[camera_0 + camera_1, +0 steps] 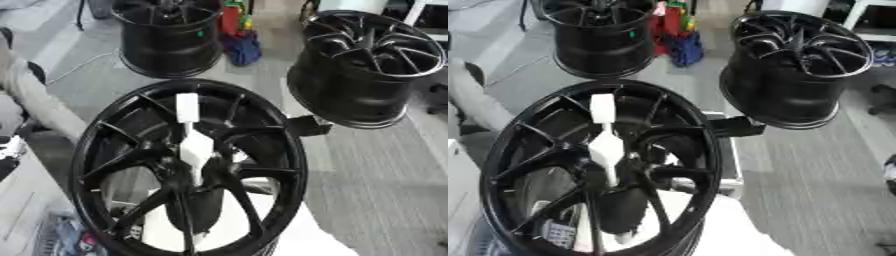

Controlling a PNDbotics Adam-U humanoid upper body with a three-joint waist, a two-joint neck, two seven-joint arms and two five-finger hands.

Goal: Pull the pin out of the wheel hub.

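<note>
A black wheel hub (188, 170) fills the foreground, a white pin (191, 140) standing at its centre, pointing toward 12 o'clock. No robot hand is visible, so its state cannot be told.

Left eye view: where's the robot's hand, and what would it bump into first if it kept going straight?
No robot hand shows in either view, so its line can't be judged. The white pin sticks out of the middle of the near black wheel, and nothing seems to be touching it.

Two spare black wheels (169, 37) (363, 67) stand on grey floor (385, 185) beside a blue bag (242, 48).
</note>
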